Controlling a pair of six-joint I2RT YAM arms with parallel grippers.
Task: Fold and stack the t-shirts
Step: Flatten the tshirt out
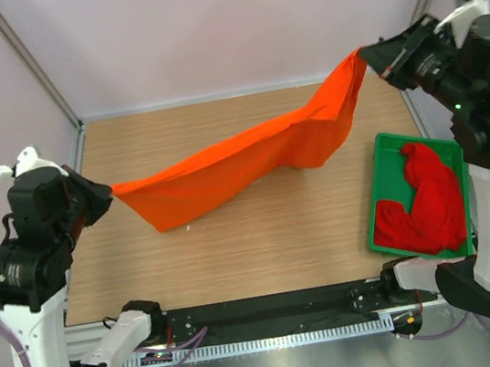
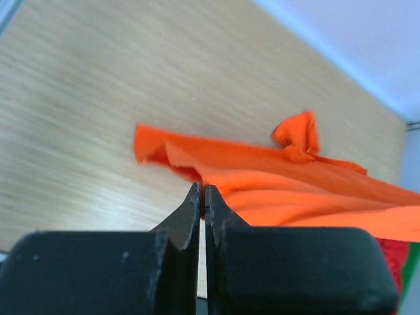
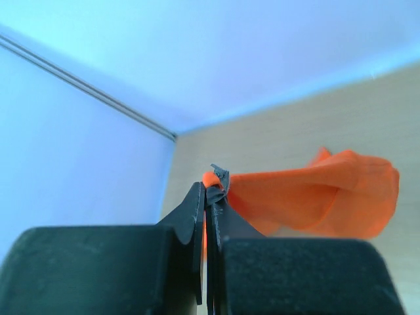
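From above, two t-shirts and two arms: one orange t-shirt [image 1: 260,158] hangs stretched over the table [image 1: 263,245], one corner pinched in the left gripper [image 1: 110,193], the opposite corner held higher in the right gripper [image 1: 373,61]; whether its drooping lower fold touches the wood I cannot tell; one red t-shirt [image 1: 423,203] lies crumpled inside the single green tray [image 1: 380,209] at the table's right edge, beside the right arm.

Left wrist view: the two fingers [image 2: 189,213] stand almost together, only a slit between them; orange cloth spreads beyond them above the wood; a sliver of red and green shows at the right rim.

Right wrist view: both fingers [image 3: 195,207] clamp a nub of orange fabric, the rest billowing away rightwards; a pale wall [image 3: 79,131] stands behind.
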